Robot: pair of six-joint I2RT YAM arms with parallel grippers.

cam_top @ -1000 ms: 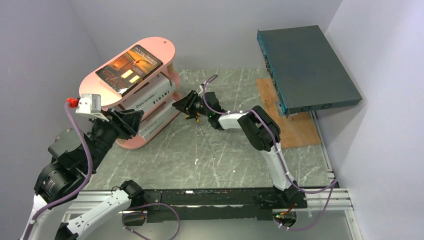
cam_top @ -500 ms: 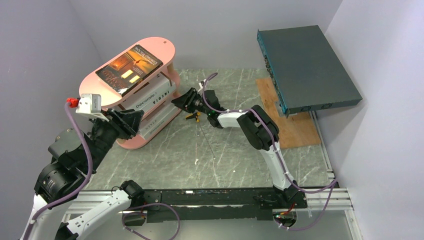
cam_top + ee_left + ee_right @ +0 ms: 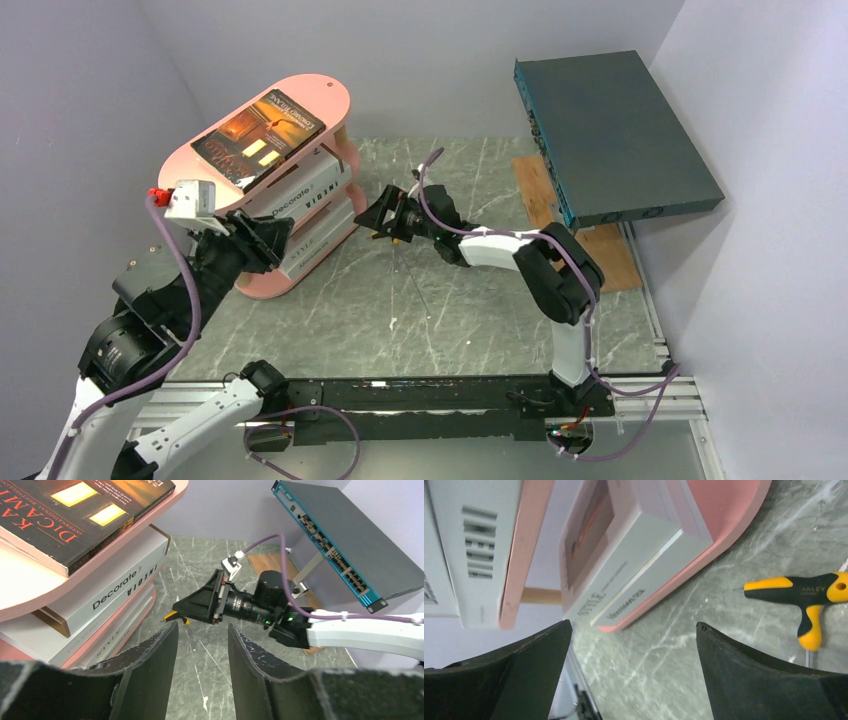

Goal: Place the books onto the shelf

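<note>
Left fingers (image 3: 150, 675), lower left of the top view, stand part spread and bare just beside the shelf (image 3: 335, 92), perhaps to steady it. Right fingers (image 3: 529, 665), mid-frame, gape wide on nothing, aimed at the low tier, well set for a nudge. Books (image 3: 262, 135) lie on the tiers, upper left: one dark on top, white ones below, the lowest about flush with the edge
</note>
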